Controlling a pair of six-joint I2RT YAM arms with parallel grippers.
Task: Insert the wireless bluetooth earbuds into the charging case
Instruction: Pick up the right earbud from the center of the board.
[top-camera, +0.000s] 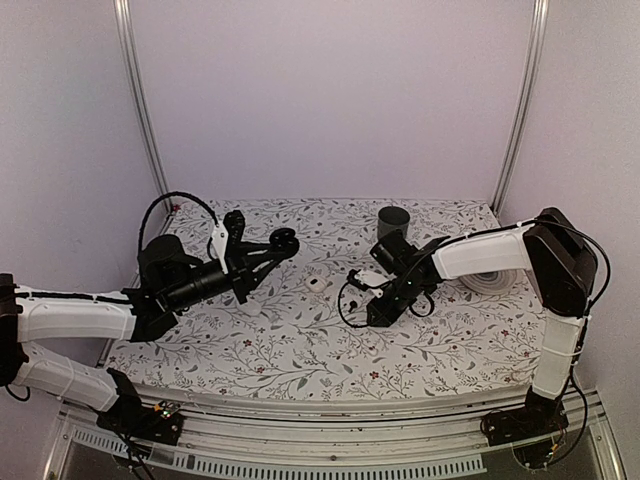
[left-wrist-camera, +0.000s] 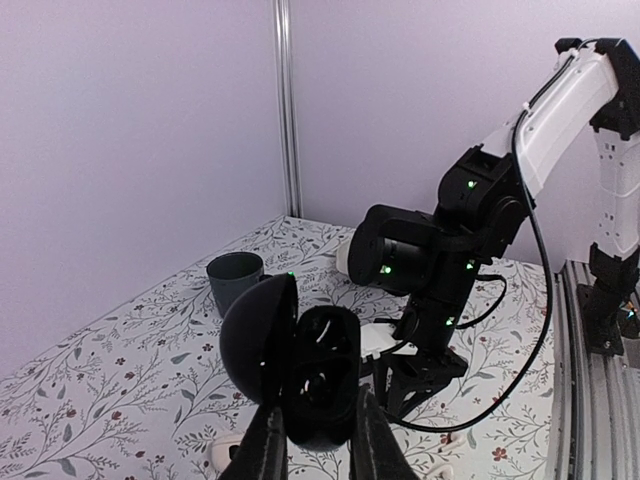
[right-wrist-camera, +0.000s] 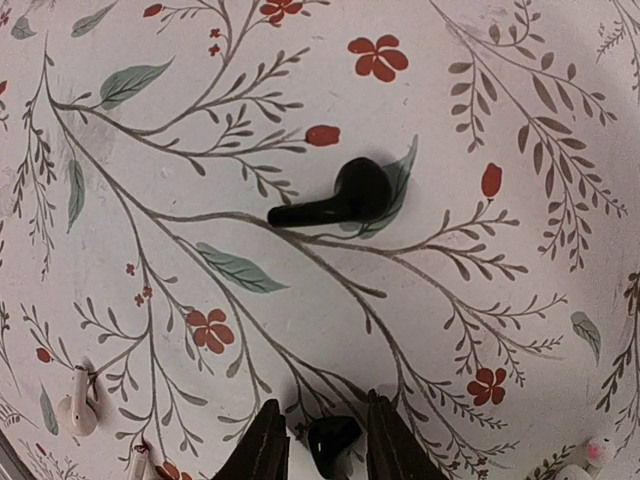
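The open case (left-wrist-camera: 312, 375) is clamped between the left fingers (left-wrist-camera: 270, 448) and held clear of the tabletop (left-wrist-camera: 120, 370), with its lid swung to one side. An earbud (right-wrist-camera: 333, 440) sits between the very tips of the still part-open right fingers (right-wrist-camera: 268, 450), and a second earbud (right-wrist-camera: 335, 200) lies loose on the tabletop just beyond them. The chief risk is judged to be a shallow grip: so little of the earbud may be caught that it could be twisted or flicked out in the carry and dropped among the white pieces (right-wrist-camera: 78, 410) lying nearby. A misaligned stem could be jammed against the rim of its well. The case is gripped only near its base, so it could be levered askew or forced out of the left fingers if too much pressure is applied. The lid could also be knocked shut by the right arm on approach.
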